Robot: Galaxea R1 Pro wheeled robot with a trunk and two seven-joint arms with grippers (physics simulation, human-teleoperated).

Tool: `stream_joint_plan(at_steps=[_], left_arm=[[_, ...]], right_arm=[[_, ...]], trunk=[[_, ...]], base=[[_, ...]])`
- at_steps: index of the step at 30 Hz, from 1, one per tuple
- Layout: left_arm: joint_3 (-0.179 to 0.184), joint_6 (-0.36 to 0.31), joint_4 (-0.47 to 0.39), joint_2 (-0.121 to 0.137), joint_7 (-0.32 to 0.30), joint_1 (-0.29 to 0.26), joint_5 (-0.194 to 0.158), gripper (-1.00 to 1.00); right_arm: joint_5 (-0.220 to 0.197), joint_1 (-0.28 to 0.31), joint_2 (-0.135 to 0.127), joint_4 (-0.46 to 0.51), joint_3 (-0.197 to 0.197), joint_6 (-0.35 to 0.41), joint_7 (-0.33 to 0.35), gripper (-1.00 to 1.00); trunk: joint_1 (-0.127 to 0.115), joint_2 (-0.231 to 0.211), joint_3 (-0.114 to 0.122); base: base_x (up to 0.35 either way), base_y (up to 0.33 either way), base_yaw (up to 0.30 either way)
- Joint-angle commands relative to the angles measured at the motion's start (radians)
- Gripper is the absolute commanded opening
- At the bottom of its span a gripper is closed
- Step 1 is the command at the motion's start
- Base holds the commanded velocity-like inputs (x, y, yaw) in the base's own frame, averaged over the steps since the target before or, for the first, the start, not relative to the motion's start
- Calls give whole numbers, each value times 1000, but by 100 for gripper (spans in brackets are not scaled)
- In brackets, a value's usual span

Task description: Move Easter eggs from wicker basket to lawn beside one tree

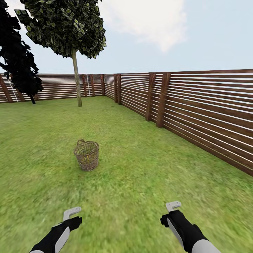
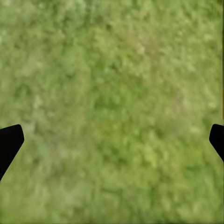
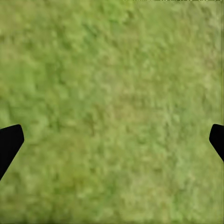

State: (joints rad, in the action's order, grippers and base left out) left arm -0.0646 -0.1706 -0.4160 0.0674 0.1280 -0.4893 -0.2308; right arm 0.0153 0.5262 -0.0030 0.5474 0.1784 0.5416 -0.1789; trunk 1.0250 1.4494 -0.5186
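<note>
Our left gripper (image 1: 72,212) and right gripper (image 1: 173,205) hang released and empty above the lawn (image 1: 140,182). Ahead we see the basket (image 1: 86,155) upright, the tree (image 1: 76,75) by the fence (image 1: 211,116) beyond.

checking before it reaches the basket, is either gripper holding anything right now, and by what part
Nothing is held. The left gripper and the right gripper are both open over bare lawn, short of the wicker basket.
</note>
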Motion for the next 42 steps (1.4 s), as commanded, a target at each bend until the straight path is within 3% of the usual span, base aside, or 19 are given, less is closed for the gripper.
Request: stream_joint_plan(at_steps=[1,12,17,31,42], left_arm=[[1,-5,-5,0,3,0,-10,100],[-5,7,-1,-1,4,0,-18,100],[-34,-8,1,-2,1,0,-42,100],[-37,-13,3,-6,3,0,-47,100],[-35,-13,8,-11,4,0,-42,100]], right_arm=[[2,0,0,2,6,6,-4,100],[3,0,4,1,13,-34,-3,100],[4,0,7,0,13,-39,-4,100],[6,0,9,-4,15,-59,-4,100],[6,0,11,-62,14,-63,-4,100]], trunk=[[0,1,-1],[0,1,-1],[0,1,-1],[0,1,-1],[0,1,-1]], base=[[0,0,0],[69,18,0],[302,8,0],[331,0,0],[332,0,20]])
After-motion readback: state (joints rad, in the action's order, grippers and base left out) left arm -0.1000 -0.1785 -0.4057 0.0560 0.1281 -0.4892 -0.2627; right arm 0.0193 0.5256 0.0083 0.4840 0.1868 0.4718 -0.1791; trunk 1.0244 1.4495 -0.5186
